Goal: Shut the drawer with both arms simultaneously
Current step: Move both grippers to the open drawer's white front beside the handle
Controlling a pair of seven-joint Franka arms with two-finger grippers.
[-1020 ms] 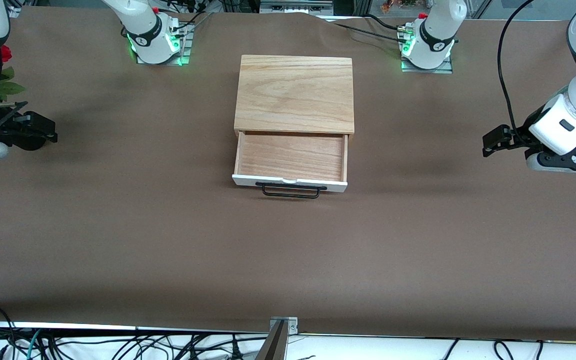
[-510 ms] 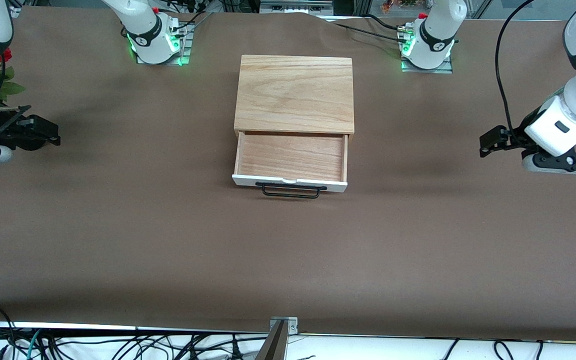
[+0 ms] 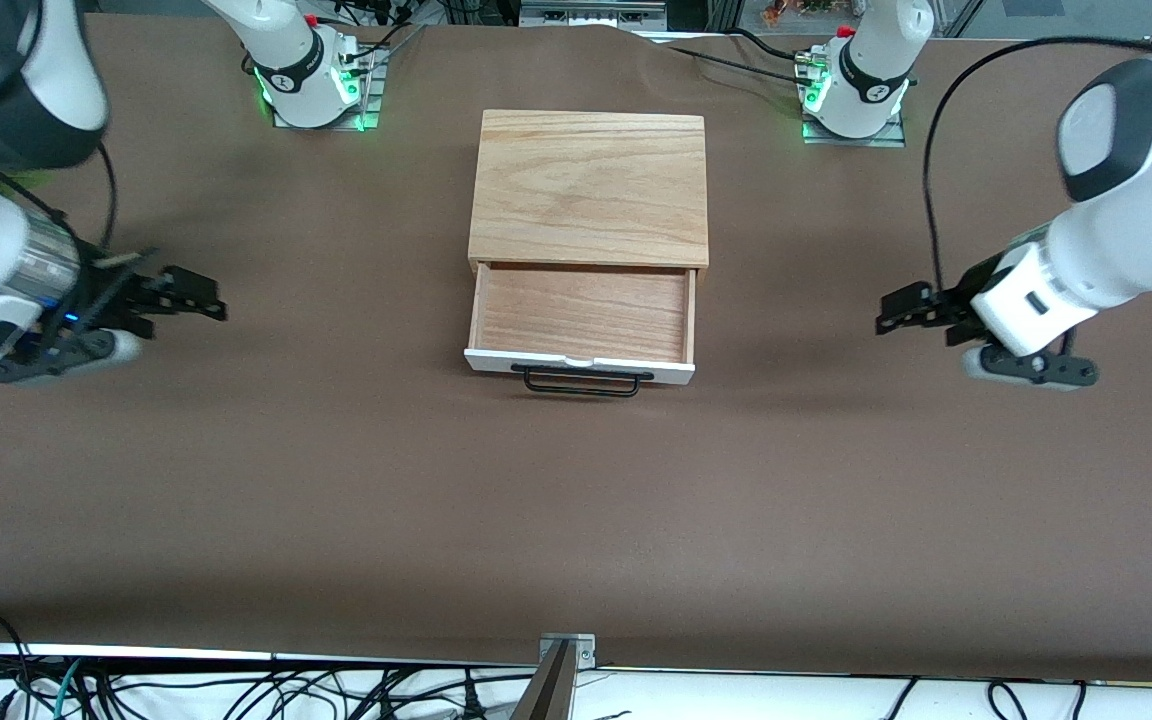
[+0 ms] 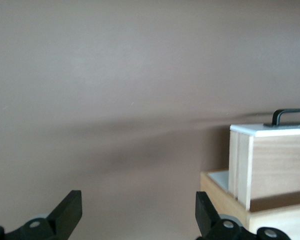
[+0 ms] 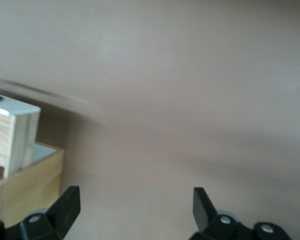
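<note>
Front view is showing the drawer (image 3: 581, 328) standing pulled out of its box (image 3: 590, 187) at mid-table, while the left gripper (image 3: 904, 310) and right gripper (image 3: 186, 294) are hovering spread wide over bare table (image 3: 576, 520) toward their own ends.

Bare tabletop (image 3: 336, 330) flanks open drawer (image 3: 582, 320).

You are getting even, soft overhead light; faint shadows are streaking the brown table (image 3: 336, 480), and both wrist views are looking blurred.
</note>
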